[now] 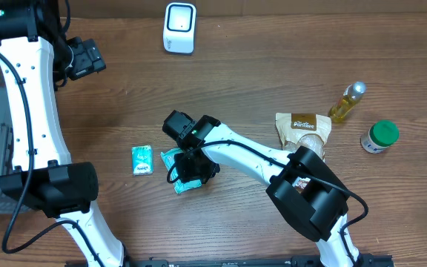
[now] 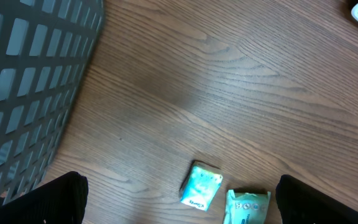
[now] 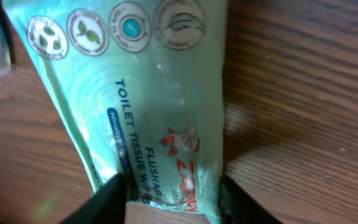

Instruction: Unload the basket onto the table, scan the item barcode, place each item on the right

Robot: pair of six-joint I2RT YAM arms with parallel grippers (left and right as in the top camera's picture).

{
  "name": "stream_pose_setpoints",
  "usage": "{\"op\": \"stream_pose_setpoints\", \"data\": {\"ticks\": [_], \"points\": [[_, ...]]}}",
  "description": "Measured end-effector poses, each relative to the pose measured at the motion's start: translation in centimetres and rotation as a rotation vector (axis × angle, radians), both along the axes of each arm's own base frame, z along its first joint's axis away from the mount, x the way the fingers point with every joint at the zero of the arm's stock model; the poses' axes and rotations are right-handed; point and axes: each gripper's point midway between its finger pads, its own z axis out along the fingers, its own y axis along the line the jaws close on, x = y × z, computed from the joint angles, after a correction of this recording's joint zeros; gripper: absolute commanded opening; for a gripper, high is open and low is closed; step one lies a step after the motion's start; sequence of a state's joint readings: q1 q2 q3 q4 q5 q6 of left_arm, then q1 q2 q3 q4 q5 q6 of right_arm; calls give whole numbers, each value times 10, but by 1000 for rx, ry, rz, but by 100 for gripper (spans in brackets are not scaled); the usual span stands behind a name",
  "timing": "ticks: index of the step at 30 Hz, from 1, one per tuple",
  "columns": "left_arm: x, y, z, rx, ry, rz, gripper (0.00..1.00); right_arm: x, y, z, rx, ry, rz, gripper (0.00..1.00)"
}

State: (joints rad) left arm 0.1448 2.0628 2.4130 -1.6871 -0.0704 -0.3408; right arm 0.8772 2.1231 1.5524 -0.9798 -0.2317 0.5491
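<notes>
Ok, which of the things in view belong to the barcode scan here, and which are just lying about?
In the job: toilet tissue wipes pack, white scanner, right gripper straddling the pack.
Lying about: small teal packet, brown pouch, yellow bottle, green-lidded jar, mesh basket.

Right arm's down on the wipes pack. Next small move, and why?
Probably close the right gripper fully, then lift. Its fingers flank one end of the wipes pack, which lies flat on the table; a firm pinch isn't evident yet. The left gripper hangs open, holding nothing.
</notes>
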Motion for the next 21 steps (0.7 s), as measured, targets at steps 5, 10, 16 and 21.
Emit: {"op": "stream_pose_setpoints", "data": {"ticks": [5,10,16,21], "points": [[0,0,0,0,0,0,100,0,0,0,0,0,-1,39],[0,0,0,0,0,0,99,1,2,0,6,-4,-1,41],[0,0,0,0,0,0,99,7,10,-3,45,-30,0,41],[0,0,0,0,0,0,99,3,9,-5,50,-17,7,23]]}}
